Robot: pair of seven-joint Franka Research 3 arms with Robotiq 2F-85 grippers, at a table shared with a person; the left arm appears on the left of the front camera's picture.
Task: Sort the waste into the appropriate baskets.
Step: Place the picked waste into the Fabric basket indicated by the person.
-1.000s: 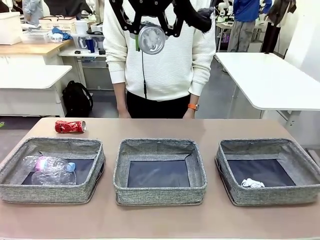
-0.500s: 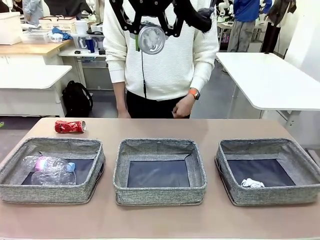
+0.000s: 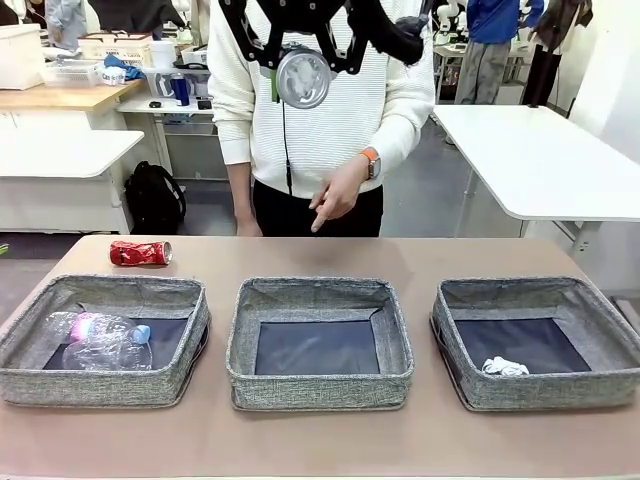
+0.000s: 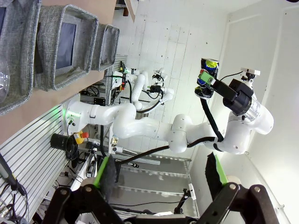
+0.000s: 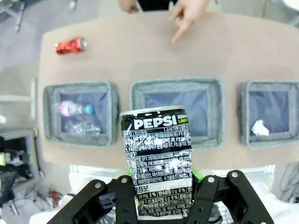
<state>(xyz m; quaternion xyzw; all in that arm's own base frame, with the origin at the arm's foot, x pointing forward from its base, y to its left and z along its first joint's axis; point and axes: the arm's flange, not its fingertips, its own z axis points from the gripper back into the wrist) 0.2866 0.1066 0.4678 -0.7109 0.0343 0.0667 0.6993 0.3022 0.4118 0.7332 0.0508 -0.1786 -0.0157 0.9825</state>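
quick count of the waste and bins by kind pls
soda cans: 2, a red can on the table and a black can held in the right gripper
plastic bottles: 2, in the left bin
paper wad: 1, in the right bin
bins: 3
total: 8

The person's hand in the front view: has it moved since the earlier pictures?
Yes. The person's hand has come out from the hip toward the picture's left and now points down above the middle basket, which stayed put.

Three baskets point(image 3: 320, 340); two cans: red point(image 3: 140, 253), black point(image 5: 156, 161); two bottles point(image 3: 100, 340); one paper wad point(image 3: 504, 367)
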